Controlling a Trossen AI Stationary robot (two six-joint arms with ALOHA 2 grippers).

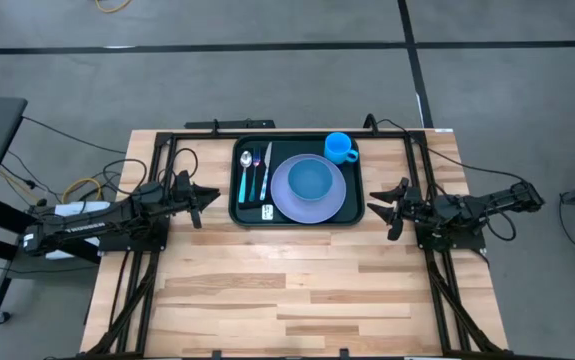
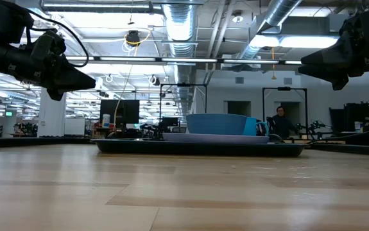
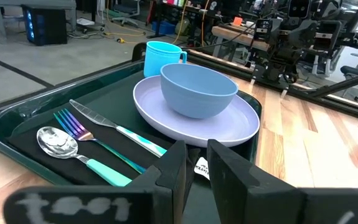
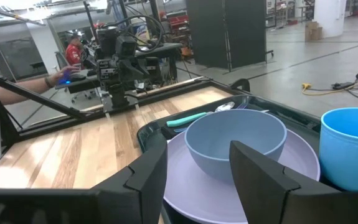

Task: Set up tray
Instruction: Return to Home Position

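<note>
Left gripper point(image 1: 207, 198) is hovering above the table with its fingers parted a little and nothing between them. Right gripper point(image 1: 377, 208) is hanging opposite, fingers spread wider and likewise empty. A small white label point(image 3: 202, 168) is showing just ahead of the left fingertips, but its writing is too small to read. The tray point(image 1: 355, 212) is lying between the two grippers, just beyond each one's fingertips, and is carrying a lavender plate point(image 1: 285, 200), blue bowl point(image 1: 310, 180), blue cup point(image 1: 339, 147) and cutlery point(image 1: 253, 177).

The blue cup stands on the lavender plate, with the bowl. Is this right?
No. The high view shows the blue cup standing on the tray beside the lavender plate, not on it. Only the bowl sits on the plate.
</note>
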